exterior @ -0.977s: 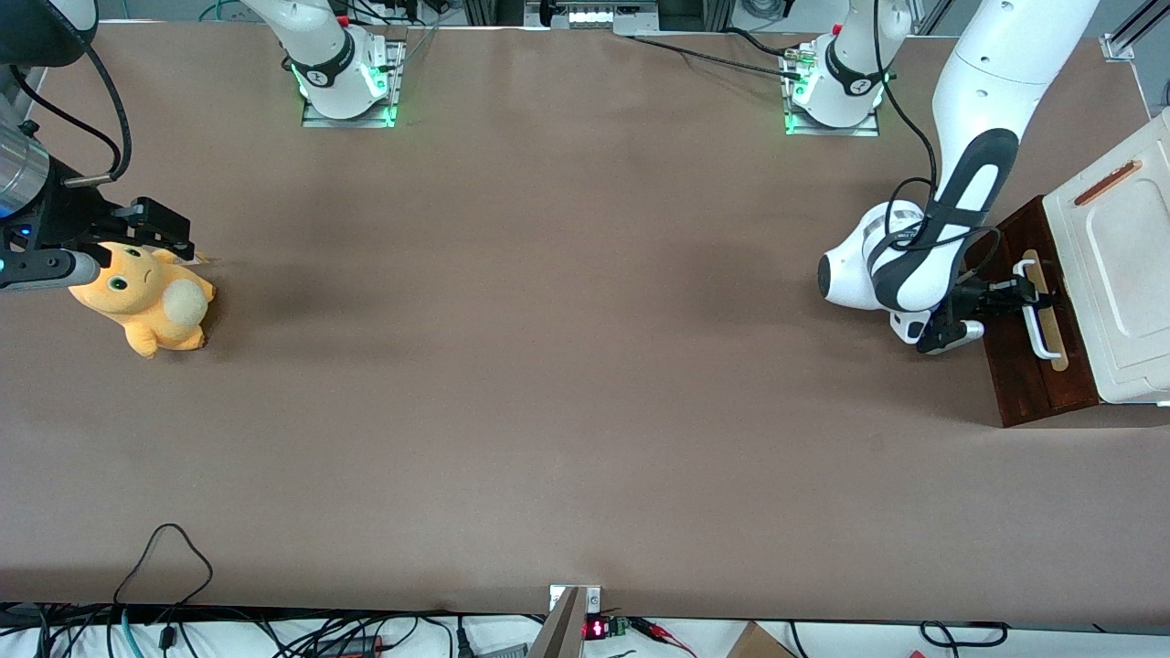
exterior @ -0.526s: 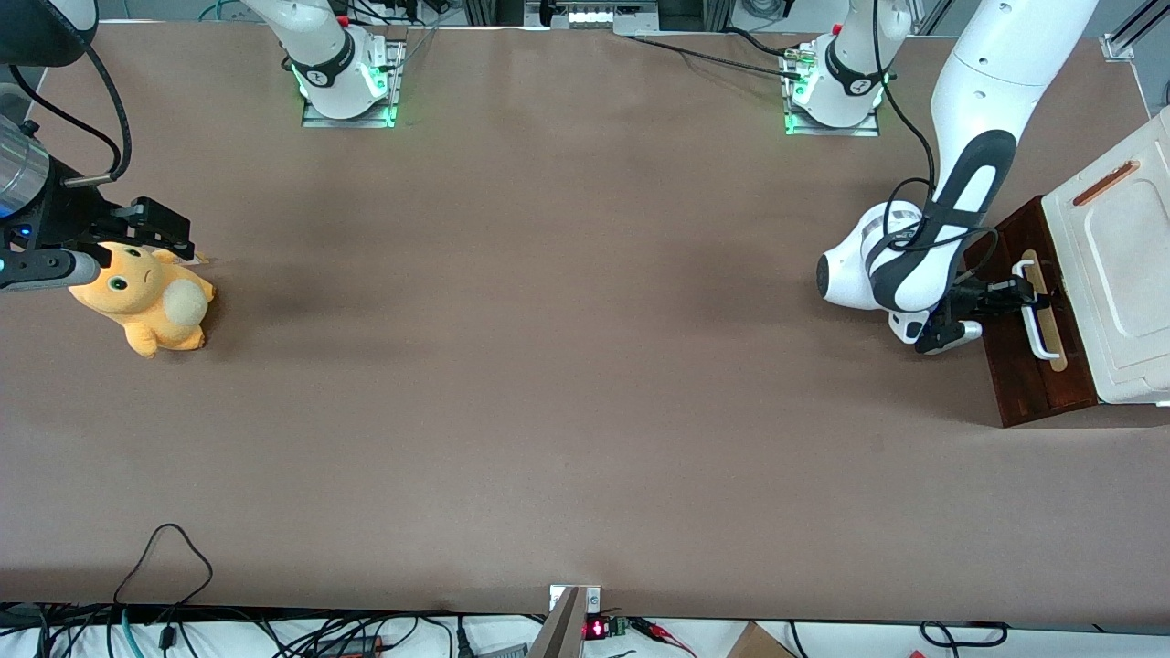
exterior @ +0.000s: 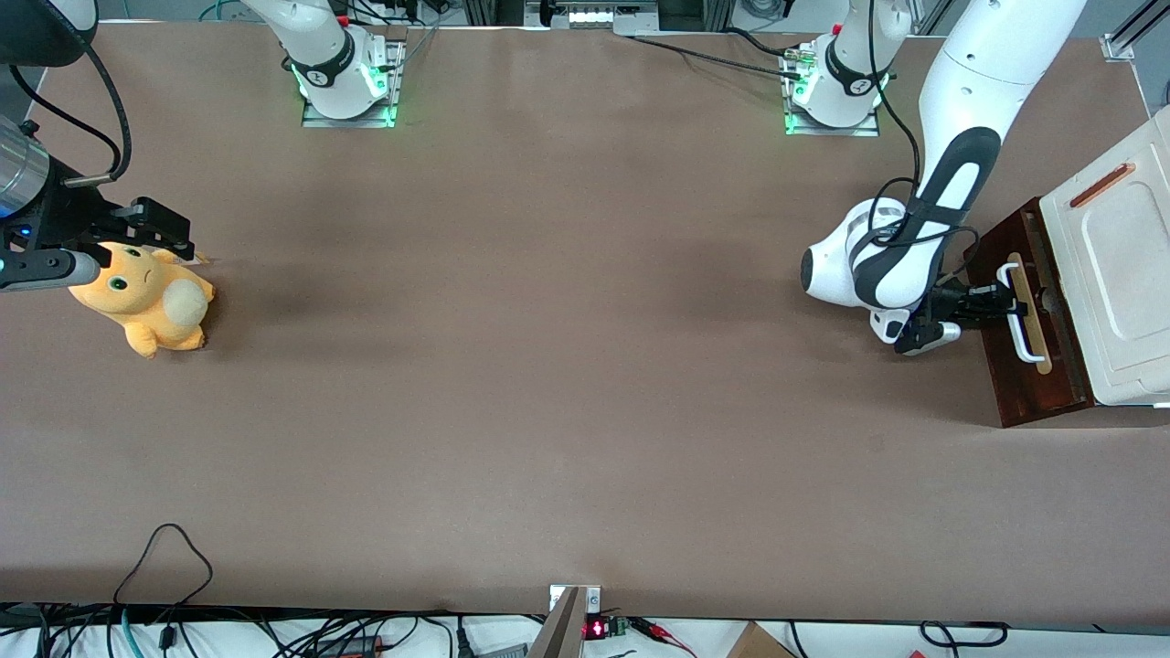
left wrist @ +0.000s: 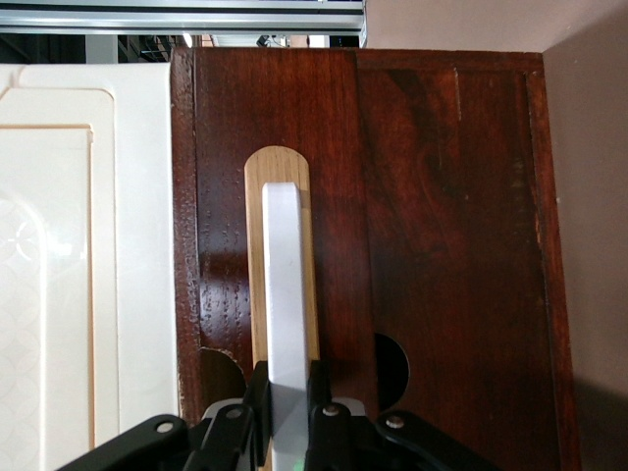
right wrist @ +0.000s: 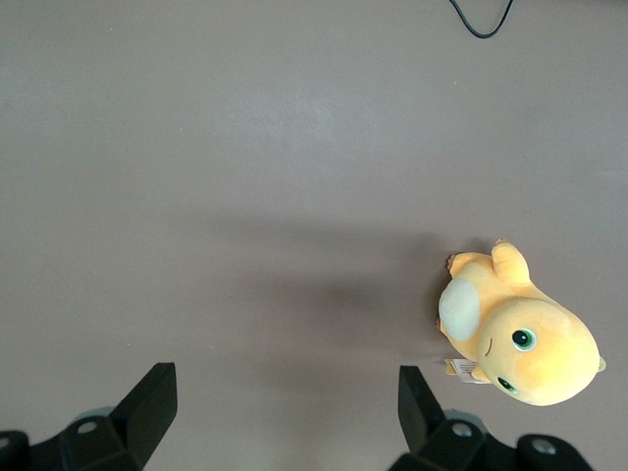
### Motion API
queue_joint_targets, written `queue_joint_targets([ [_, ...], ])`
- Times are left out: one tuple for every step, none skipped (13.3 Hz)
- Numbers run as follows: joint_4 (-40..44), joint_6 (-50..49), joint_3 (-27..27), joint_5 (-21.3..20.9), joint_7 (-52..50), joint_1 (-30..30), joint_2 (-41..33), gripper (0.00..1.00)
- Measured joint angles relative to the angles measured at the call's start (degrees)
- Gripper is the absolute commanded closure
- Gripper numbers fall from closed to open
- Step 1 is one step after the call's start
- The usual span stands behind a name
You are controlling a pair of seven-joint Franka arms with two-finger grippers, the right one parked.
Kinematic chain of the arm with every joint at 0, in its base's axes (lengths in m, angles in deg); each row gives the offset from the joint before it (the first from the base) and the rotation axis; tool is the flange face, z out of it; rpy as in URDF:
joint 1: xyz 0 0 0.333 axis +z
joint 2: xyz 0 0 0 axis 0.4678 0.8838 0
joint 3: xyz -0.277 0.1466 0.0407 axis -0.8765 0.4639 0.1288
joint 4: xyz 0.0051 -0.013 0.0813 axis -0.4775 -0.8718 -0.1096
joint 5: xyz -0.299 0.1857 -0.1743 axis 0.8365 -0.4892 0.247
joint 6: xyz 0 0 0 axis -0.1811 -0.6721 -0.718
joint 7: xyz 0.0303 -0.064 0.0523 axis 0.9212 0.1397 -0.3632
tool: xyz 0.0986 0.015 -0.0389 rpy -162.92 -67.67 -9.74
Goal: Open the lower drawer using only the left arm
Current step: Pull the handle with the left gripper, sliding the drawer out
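1. We have the left arm (exterior: pixel 951 119) reaching down to the cabinet at its own end of the table (exterior: pixel 548 366), and its pincer (exterior: pixel 994 304) is clamped on the white bar handle (exterior: pixel 1022 311) of the lower drawer (exterior: pixel 1037 384); in the wrist view the two black fingers (left wrist: pixel 257 392) press either flank of the bar (left wrist: pixel 287 294), near the middle of it
2. The drawer front lies directly ahead of the pincer, dark reddish-brown wood with a pale wood strip (left wrist: pixel 279 167) under the handle, and it stands a little proud of the white moulded cabinet top (exterior: pixel 1120 265) above it
3. We judge the drawer stiff and fairly heavy for its size: solid wood, no give, likely to slide on plain runners with some friction, and perhaps to stick if pulled askew
4. The handle looks smooth and hard, so it may slip between the fingers; its U shape helps us, since the bar can hook against the pads even if the squeeze is modest
5. We hold near the middle of the bar, because a pull from one end may twist the drawer in its opening; where we are, the pull should run straight out from the front
6. The cabinet itself seems light enough to be dragged along the table, so a slow, even draw suits it
7. The yellow plush toy (exterior: pixel 146 306) lies well away, toward the parked arm's end, and plays no part
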Motion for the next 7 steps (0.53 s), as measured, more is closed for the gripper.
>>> queue_joint_targets([
  [0.0, -0.08, -0.4, 0.14, 0.06, 0.02, -0.03, 1.0],
  [0.0, -0.12, -0.86, 0.33, 0.16, 0.06, -0.11, 1.0],
  [0.01, -0.16, -1.42, 0.56, 0.36, 0.1, -0.21, 1.0],
  [0.01, -0.17, -2.03, 0.82, 0.6, 0.16, -0.36, 1.0],
  [0.01, -0.17, -2.76, 1.15, 0.86, 0.24, -0.53, 1.0],
  [0.01, -0.19, -3.56, 1.45, 1.19, 0.3, -0.67, 1.0],
  [0.02, -0.27, -4.33, 1.7, 1.4, 0.35, -0.74, 1.0],
])
